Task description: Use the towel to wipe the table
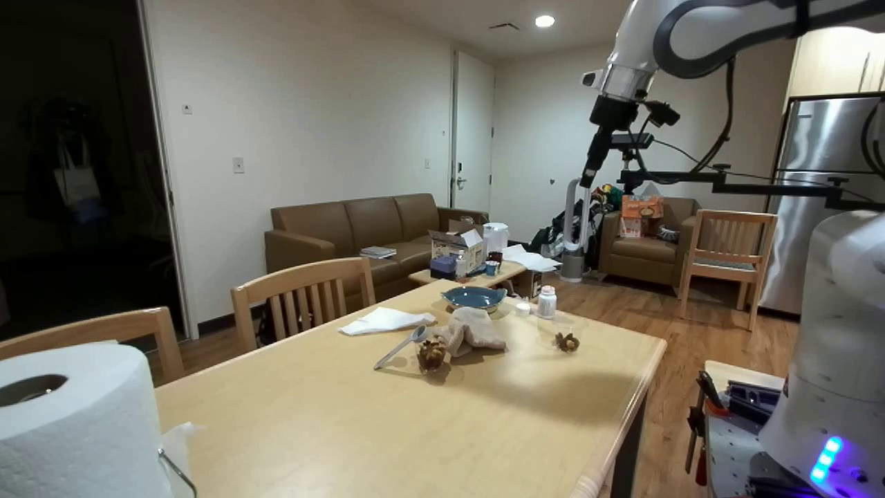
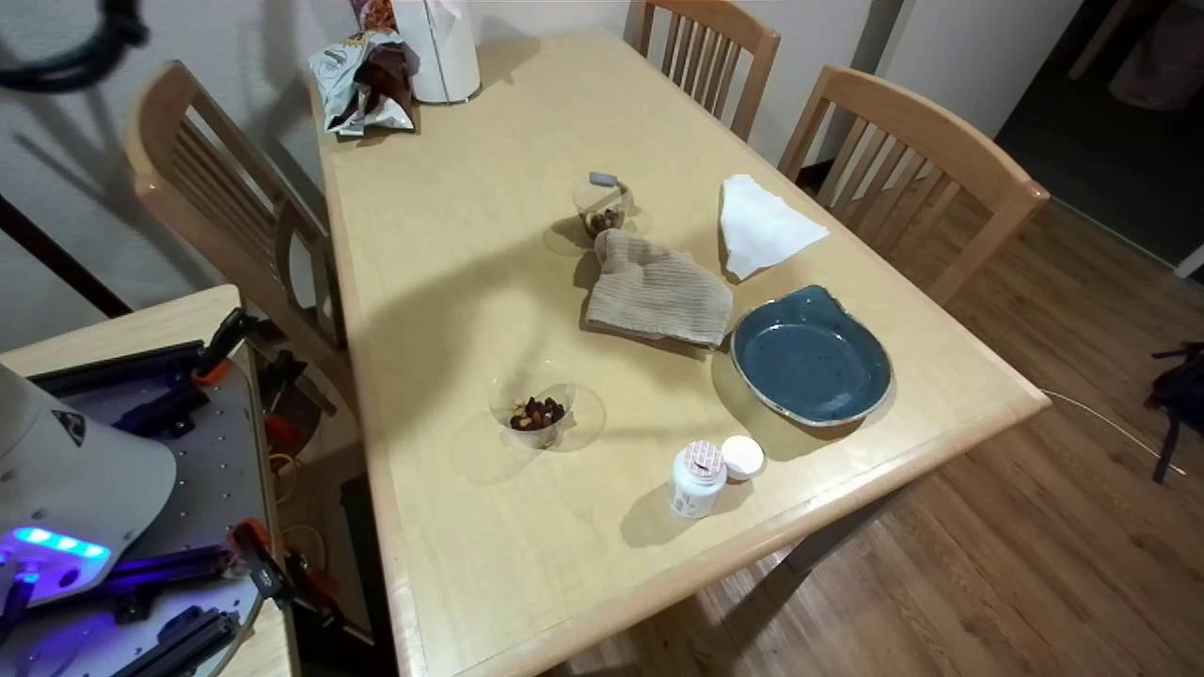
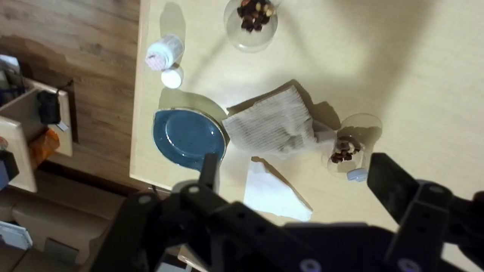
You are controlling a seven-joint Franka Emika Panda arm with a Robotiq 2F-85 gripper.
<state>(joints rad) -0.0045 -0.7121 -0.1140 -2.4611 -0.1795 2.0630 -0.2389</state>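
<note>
Ribbed towel, smooth wooden table

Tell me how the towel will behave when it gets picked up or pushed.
The towel will likely be floppy, given its loose, rumpled folds. Its ribbed surface suggests it probably won't be slippery. Pushed, it may bunch up rather than roll, since it lies creased and humped on the table.

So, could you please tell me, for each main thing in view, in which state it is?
End effector: open, holding nothing
Towel: rumpled, lying on the table
Blue dish: right way up
White bottle: upright, uncapped
Bottle cap: off, beside the bottle
Clear cup beside the towel: upright, part-filled
Other clear cup: upright, part-filled
Paper sheet: creased, lying loose
Paper roll: upright
Printed bag: crumpled; open or shut unclear
</note>
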